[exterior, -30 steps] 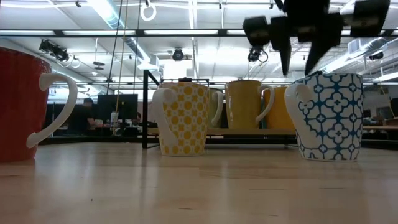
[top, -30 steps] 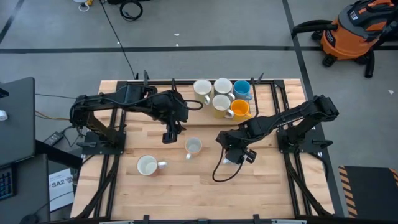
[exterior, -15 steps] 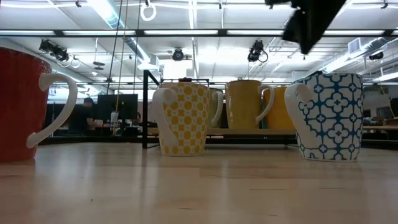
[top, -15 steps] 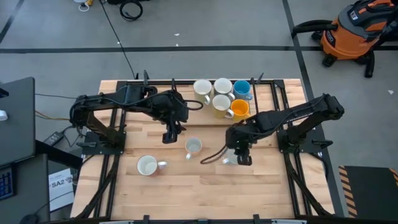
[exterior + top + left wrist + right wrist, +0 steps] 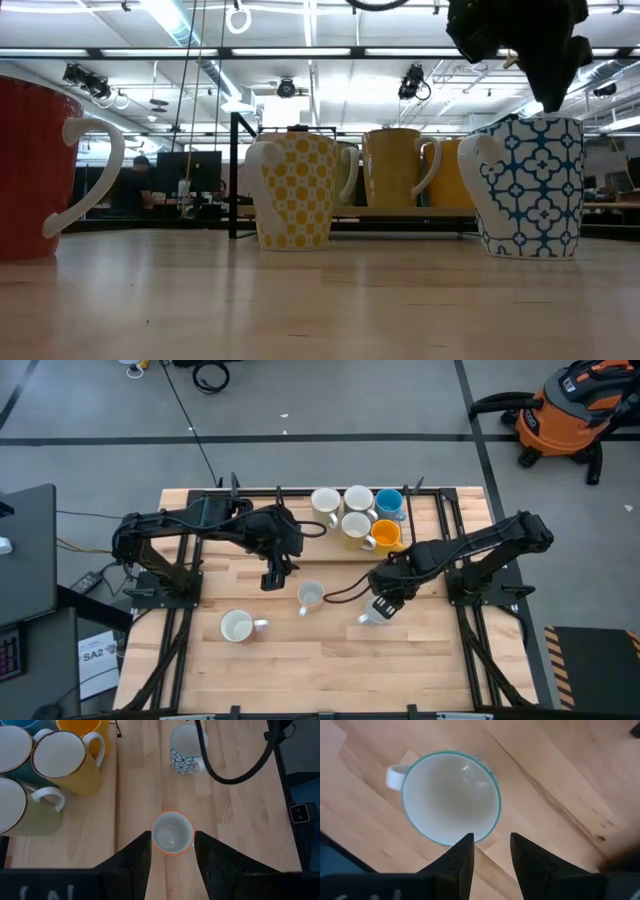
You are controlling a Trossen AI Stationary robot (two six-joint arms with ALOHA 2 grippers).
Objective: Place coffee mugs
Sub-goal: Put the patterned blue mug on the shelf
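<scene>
While our right hand (image 5: 381, 609) hovers directly above the blue-patterned mug (image 5: 371, 616) near the middle of the worktop (image 5: 300, 660), its fingers narrowly parted and holding nothing, the mug sits upright just below. Our left hand (image 5: 272, 576), fingers apart and empty, waits by the orange-rimmed mug (image 5: 310, 596). A second ago the right hand was slightly farther from the right edge.

One camera looks straight down, one level along the tabletop (image 5: 320, 300), two from wrists; all share the blue-patterned mug (image 5: 528, 186).
</scene>
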